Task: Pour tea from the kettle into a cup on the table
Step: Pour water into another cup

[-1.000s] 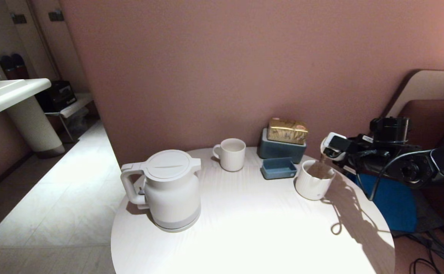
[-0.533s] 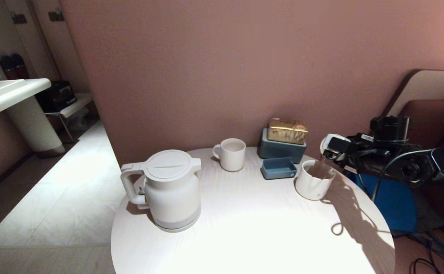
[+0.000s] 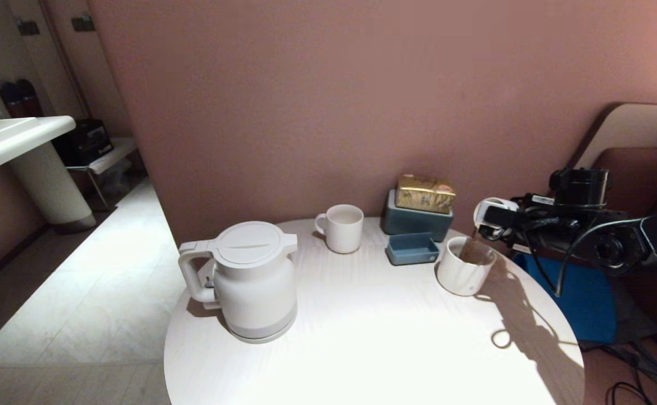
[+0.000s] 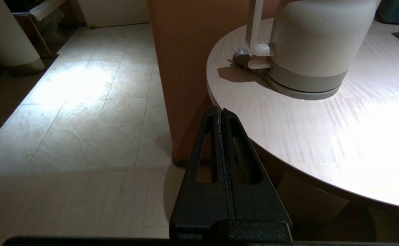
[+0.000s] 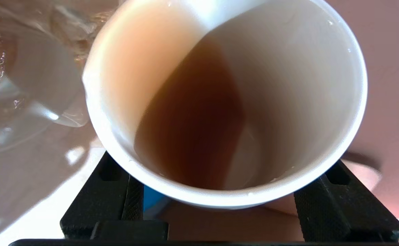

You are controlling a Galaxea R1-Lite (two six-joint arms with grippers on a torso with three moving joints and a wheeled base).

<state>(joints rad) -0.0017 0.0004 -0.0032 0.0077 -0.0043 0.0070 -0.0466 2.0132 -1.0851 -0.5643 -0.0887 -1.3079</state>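
My right gripper point(image 3: 493, 216) is shut on the small white cup point(image 3: 485, 209), which lies tipped on its side above the right of the table point(image 3: 373, 337). A thin stream of reddish-brown tea point(image 3: 473, 239) runs from it into a wider white ribbed cup point(image 3: 463, 273) standing below. In the right wrist view the cup point(image 5: 288, 85) fills the picture, with tea point(image 5: 192, 119) lying along its lower wall between my fingers point(image 5: 117, 194). The white kettle point(image 3: 255, 281) stands upright and untouched at the table's left. My left gripper point(image 4: 220, 112) hangs shut beside the table's edge point(image 4: 226, 112), near the kettle point(image 4: 308, 44).
A white mug with a handle point(image 3: 342, 228) stands at the back. A grey-blue box point(image 3: 415, 222) carries a gold packet point(image 3: 425, 193), with a small blue tray point(image 3: 413, 248) in front. A blue seat point(image 3: 581, 298) and floor cables lie right; a washbasin point(image 3: 8, 140) stands far left.
My right wrist has rolled, tipping the small cup further over the wider cup. The tea stream keeps running. Kettle and left arm have not moved.
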